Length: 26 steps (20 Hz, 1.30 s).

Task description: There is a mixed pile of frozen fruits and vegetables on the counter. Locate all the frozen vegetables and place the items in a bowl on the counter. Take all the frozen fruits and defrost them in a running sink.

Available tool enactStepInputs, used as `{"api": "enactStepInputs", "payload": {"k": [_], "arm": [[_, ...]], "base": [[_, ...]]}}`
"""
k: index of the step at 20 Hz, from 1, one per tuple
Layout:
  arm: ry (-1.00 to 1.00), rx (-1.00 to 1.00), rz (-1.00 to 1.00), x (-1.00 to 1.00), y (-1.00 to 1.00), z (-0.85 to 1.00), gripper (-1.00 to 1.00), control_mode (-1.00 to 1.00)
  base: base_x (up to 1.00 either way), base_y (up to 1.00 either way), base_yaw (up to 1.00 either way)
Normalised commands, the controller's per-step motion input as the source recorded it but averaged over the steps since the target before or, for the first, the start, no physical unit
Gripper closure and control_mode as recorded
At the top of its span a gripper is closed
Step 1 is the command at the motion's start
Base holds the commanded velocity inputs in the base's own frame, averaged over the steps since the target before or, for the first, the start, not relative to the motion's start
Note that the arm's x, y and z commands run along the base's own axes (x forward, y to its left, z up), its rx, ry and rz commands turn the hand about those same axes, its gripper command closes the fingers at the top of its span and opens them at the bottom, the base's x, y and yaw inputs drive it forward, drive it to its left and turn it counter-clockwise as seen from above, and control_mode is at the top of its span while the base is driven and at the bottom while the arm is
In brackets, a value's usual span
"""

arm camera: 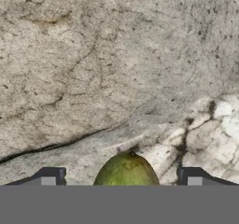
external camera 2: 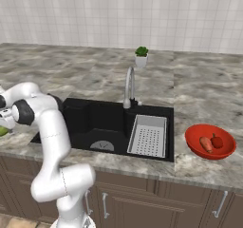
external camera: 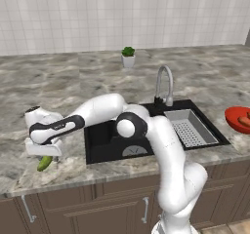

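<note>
A yellow-green fruit (external camera: 44, 164) lies on the marble counter (external camera: 63, 82) left of the sink (external camera: 102, 140). My gripper (external camera: 47, 157) points down over it, open. In the hand view the fruit (arm camera: 126, 171) sits between my two fingertips (arm camera: 50, 176), with a gap on each side, and my gripper (arm camera: 121, 177) straddles it. The fruit (external camera 2: 2, 131) also peeks in at the left edge of the right base view. The red bowl (external camera 2: 209, 155) stands on the counter right of the sink and holds an orange carrot-like piece (external camera 2: 206, 144) and a small red piece (external camera 2: 217, 140).
The black sink (external camera 2: 95, 118) has a curved steel faucet (external camera 2: 129, 87) behind it and a grey perforated rack (external camera 2: 148, 136) in its right half. A small potted plant (external camera 2: 141, 56) stands near the tiled wall. The counter's front edge runs close to the fruit.
</note>
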Motion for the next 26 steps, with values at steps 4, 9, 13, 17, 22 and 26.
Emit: {"api": "enactStepInputs", "payload": {"k": [4,9,13,17,22,26], "arm": [[0.08,-0.02,-0.07,0.00,0.07,-0.14,1.00,-1.00],[0.00,-0.03,-0.04,0.00,-0.11,-0.08,1.00,-1.00],[-0.03,-0.01,-0.01,-0.04,-0.67,0.03,1.00,-1.00],[-0.10,0.00,0.00,-0.25,-0.96,0.00,1.00,-1.00],[-0.12,0.01,0.00,-0.27,-1.00,0.00,1.00,-1.00],[-0.11,0.02,0.00,-0.24,-1.00,0.00,1.00,-1.00]], "base": [[0.00,0.00,0.00],[0.00,0.00,0.00],[0.00,0.00,0.00],[0.00,0.00,0.00],[0.00,0.00,0.00],[0.00,0.00,0.00]]}}
